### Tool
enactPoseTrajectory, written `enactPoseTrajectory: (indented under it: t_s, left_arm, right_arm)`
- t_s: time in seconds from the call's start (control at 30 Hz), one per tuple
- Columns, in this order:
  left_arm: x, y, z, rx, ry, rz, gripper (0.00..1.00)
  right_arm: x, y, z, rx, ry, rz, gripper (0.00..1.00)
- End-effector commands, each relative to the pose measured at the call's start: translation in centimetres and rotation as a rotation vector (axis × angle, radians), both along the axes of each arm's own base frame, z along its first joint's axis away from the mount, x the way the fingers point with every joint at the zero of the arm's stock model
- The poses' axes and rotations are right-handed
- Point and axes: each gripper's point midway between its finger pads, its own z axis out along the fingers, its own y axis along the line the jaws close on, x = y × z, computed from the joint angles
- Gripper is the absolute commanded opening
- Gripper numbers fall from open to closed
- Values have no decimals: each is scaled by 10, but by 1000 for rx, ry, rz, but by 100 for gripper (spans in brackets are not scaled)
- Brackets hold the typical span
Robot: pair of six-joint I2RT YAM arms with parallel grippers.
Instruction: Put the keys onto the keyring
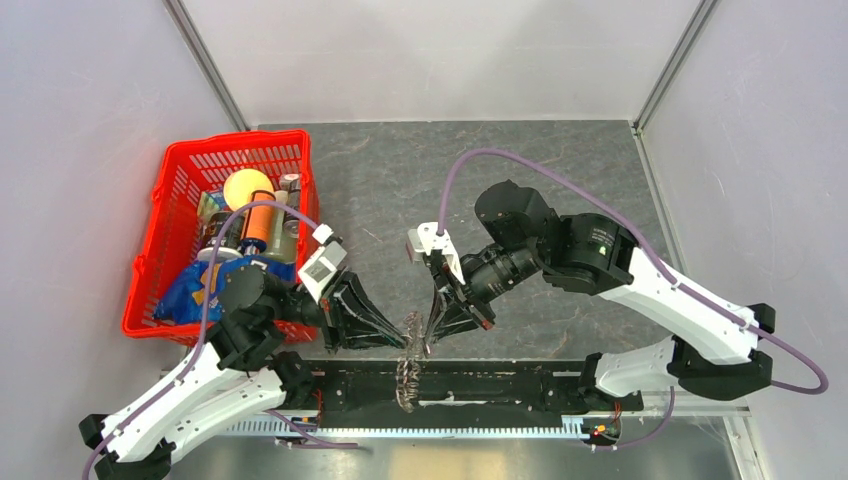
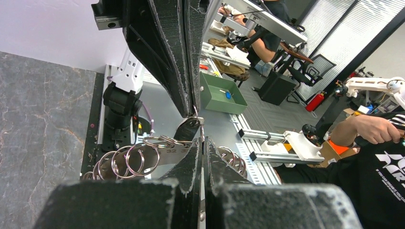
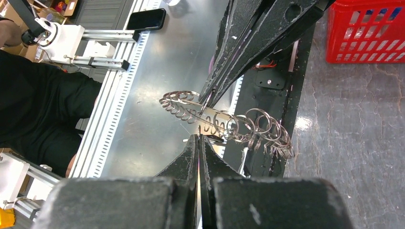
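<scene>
Threading looks unfinished: the keyring hangs over the 6 o'clock edge of the worktop, pinched in the shut left fingers. The shut right fingers seem to hold the dark key against it, not visibly on. The writing in view is digits stamped on the ring's metal tab and white lettering on a person's black shirt.
</scene>
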Motion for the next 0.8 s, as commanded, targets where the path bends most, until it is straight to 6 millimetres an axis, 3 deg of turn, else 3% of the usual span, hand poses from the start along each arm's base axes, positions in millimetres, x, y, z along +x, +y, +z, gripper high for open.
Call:
enactPoseTrajectory:
  t_s: [0.0,0.77]
  left_arm:
    - [-5,3,20,-56,-28,-15,2]
    - [-5,5,20,-58,-22,-9,2]
  right_arm:
    - [2,4,12,32,-42,-7,0]
    - [-4,8,16,35,-59,6,0]
